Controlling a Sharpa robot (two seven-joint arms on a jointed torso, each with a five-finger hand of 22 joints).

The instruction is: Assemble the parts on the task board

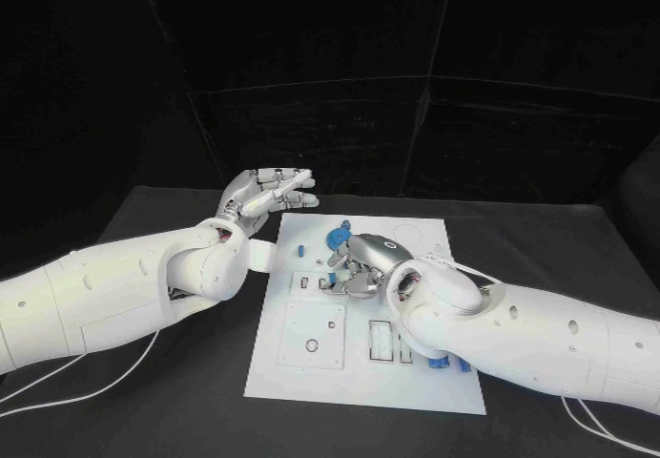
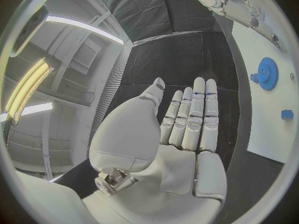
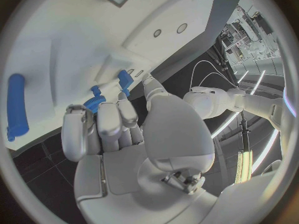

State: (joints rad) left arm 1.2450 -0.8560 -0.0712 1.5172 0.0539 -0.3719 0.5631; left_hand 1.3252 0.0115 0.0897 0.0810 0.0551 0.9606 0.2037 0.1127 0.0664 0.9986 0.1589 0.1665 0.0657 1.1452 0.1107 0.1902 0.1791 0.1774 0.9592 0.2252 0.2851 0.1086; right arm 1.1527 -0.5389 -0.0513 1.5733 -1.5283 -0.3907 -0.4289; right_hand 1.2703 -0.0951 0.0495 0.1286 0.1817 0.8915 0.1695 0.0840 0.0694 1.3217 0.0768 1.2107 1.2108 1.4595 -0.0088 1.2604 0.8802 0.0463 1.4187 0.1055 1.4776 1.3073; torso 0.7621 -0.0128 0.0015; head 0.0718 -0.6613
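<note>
Plainly, the work sits with the right hand (image 1: 364,267), which is held above the upper middle of the white task board (image 1: 413,382), its fingers curled over the small slots there; in the right wrist view those fingers (image 3: 99,127) bend toward a small blue part (image 3: 94,103) lying below their tips on the board, with a second small blue part (image 3: 124,78) just beyond it; the first piece is not pinched, but whether it is touched I cannot tell. The left hand (image 1: 264,198) hovers off the board's upper left corner, fingers straight and side by side, holding nothing; from its wrist the blue gear (image 2: 268,73) shows flat on the board with a small blue block (image 2: 286,114) nearby, both untouched.

To do this step well, I judge the right hand should close slowly on the near piece; keep it square to its slot; press straight down rather than sideways, since so small a part would likely skid on the smooth plate. The long blue rod (image 3: 17,107) lies well apart from the fingers and needs no care yet; the blue pieces at the board's right edge (image 1: 443,363), half hidden under the right arm, could be swept off if that arm drags back low.
</note>
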